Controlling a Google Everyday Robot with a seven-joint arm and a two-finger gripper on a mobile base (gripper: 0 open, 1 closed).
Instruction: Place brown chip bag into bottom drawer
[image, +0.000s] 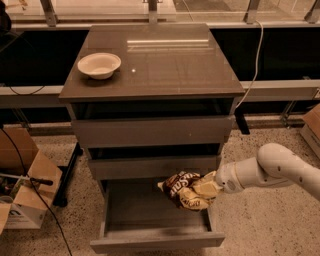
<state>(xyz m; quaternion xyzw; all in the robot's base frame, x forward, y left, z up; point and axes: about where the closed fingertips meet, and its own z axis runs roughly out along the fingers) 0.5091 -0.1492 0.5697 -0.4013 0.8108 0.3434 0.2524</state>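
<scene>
While gripper clasps brown chip bag | bag over open bottom drawer | gripper seemingly half-hidden

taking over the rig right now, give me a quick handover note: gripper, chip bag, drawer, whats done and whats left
Gripper: low at the right front of the cabinet, shut on the brown chip bag.
Bag: held over the right rear part of the bottom drawer, which is pulled out. Not released.
Done: drawer open, bag grasped and at the drawer.
Left: lower the bag into the tray, open the gripper, pull the arm clear.
White bowl sits on the cabinet top, not part of the job.
</scene>
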